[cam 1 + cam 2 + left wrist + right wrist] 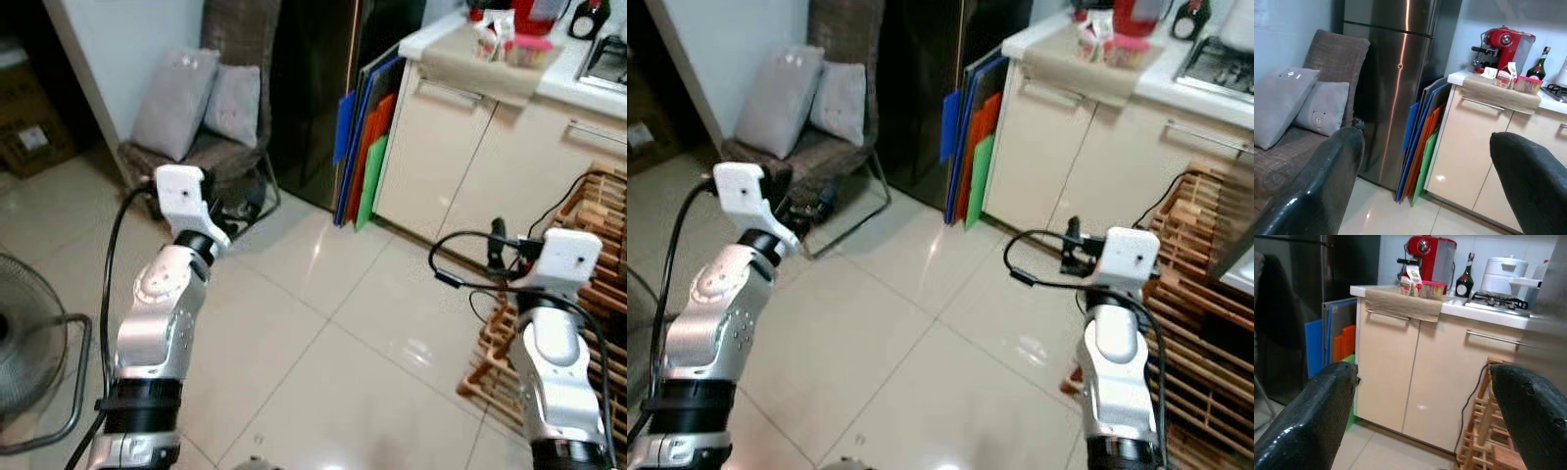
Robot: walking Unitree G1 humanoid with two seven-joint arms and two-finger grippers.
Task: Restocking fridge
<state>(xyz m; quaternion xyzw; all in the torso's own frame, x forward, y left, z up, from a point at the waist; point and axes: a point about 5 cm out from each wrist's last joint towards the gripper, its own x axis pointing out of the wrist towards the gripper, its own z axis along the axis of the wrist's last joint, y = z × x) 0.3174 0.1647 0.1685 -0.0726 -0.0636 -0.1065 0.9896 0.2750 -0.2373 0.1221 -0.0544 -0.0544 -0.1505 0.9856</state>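
The steel fridge (1396,88) stands shut beyond the tiled floor, between an armchair and the kitchen counter (578,83). On the counter, a small carton (1411,281) and a pink tub (1432,289) rest on a brown towel (1400,303). Both silver arms are raised in front of me, the left arm (167,294) and the right arm (554,333). My left gripper (1425,186) is open with nothing between its fingers (1327,186) and faces the fridge. My right gripper (1425,421) is also open and holds nothing, facing the cream cabinet doors (1400,367).
An armchair with grey cushions (196,98) stands left of the fridge. Coloured boards (362,147) lean between fridge and cabinet. A fan (29,343) is at my near left, a wooden rack (588,225) at my right. A red coffee machine (1506,44), bottle (1543,61) and stove (1496,298) are on the counter.
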